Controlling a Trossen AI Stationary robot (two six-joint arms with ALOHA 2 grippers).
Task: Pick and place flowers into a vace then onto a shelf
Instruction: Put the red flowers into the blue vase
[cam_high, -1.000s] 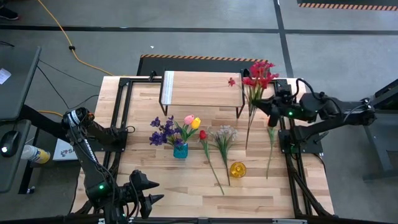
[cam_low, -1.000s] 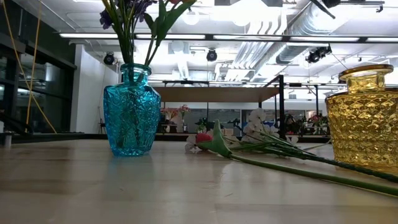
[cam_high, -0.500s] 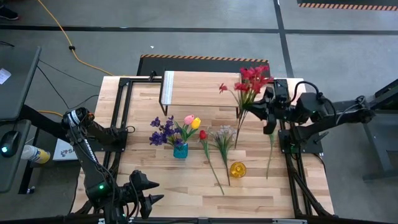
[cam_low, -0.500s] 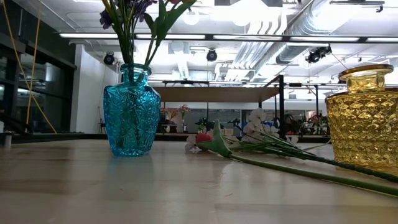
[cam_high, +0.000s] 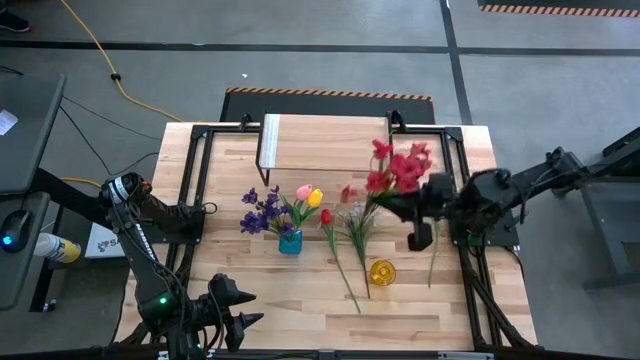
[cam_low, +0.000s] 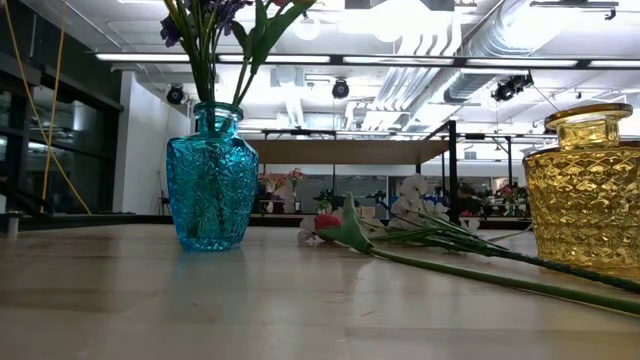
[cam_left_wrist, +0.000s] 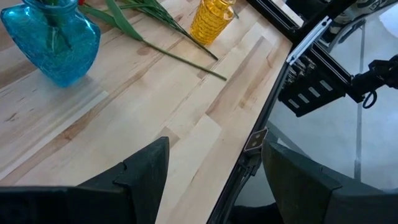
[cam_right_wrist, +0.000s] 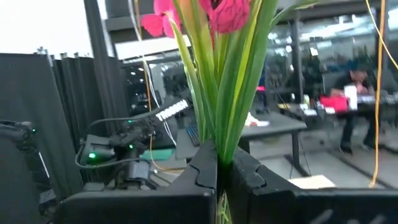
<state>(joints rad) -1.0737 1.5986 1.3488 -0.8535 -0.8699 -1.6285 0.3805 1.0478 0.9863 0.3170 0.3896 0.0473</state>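
Observation:
My right gripper (cam_high: 408, 207) is shut on a bunch of red flowers (cam_high: 396, 170) above the table's right half, between the shelf (cam_high: 325, 143) and the yellow vase (cam_high: 382, 272). The blue vase (cam_high: 290, 241) stands mid-table with purple, pink and yellow flowers in it. A red-bloomed flower (cam_high: 326, 216), white flowers (cam_high: 362, 215) and one more stem (cam_high: 434, 245) lie flat on the table. My left gripper (cam_high: 240, 312) stands open at the near left edge, over bare wood in the left wrist view (cam_left_wrist: 214, 186). My right gripper pinches the bunch's green stems and leaves (cam_right_wrist: 219, 146) between its two fingers, a way below the blooms (cam_right_wrist: 227, 12). The fingers lie across the stems and come from the table's right side, slanting a little upward. The bunch is lifted clear, its blooms pointing up and toward the far side.
The shelf stands on thin black legs at the far middle of the table. Black frame rails (cam_high: 465, 250) run along the table's right and left sides. The yellow vase (cam_left_wrist: 211, 18) and the blue vase (cam_left_wrist: 53, 40) stand near the lying stems.
My right gripper has carried the red flowers from beside the shelf's right end toward the table's near edge and middle, rolling and tipping its fingers upward. The bunch has swung with it, its blooms now over the white flowers' area, clear of the table.

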